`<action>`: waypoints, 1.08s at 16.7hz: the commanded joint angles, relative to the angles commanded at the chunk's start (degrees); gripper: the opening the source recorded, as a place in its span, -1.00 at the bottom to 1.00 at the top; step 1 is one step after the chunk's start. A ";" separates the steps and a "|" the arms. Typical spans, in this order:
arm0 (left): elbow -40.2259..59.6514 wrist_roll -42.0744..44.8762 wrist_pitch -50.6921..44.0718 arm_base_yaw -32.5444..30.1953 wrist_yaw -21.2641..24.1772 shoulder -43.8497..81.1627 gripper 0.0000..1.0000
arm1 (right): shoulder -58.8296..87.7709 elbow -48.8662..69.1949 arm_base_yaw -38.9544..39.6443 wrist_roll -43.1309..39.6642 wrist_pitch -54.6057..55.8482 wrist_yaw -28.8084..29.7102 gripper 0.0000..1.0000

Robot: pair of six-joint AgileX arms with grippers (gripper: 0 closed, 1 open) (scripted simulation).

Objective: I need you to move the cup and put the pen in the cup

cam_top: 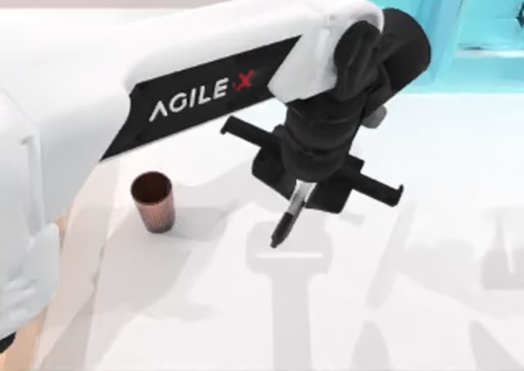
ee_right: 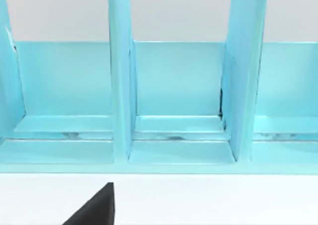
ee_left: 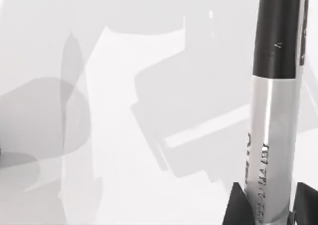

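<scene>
One pen (cam_top: 291, 217), black cap and ends with a grey lettered barrel, hangs tip-down above the white table (cam_top: 409, 305) near its middle, clamped in the left gripper (cam_top: 301, 192). One copper-coloured cup (cam_top: 153, 201) with a dark interior stands upright to its left, well apart. The right wrist view faces one turquoise divided rack (ee_right: 174, 86).

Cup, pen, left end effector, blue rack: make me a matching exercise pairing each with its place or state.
Things:
1. cup
2. pen
3. left end effector
4. blue rack

States:
A. faced by the right wrist camera
B. standing upright on the table, nothing inside
C. closed around the pen
D. held above the table, tip pointing down

Pairs: 1-B, 2-D, 3-C, 4-A
</scene>
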 joint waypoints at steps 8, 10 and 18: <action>-11.93 4.52 15.04 2.45 -0.15 -7.02 -1.00 | 0.00 0.00 0.00 0.00 0.00 0.00 1.00; -18.63 6.53 23.30 4.06 -0.11 -10.70 -1.00 | 0.00 0.00 0.00 0.00 0.00 0.00 1.00; -52.54 14.78 66.60 12.31 0.48 -29.64 -1.00 | 0.00 0.00 0.00 0.00 0.00 0.00 1.00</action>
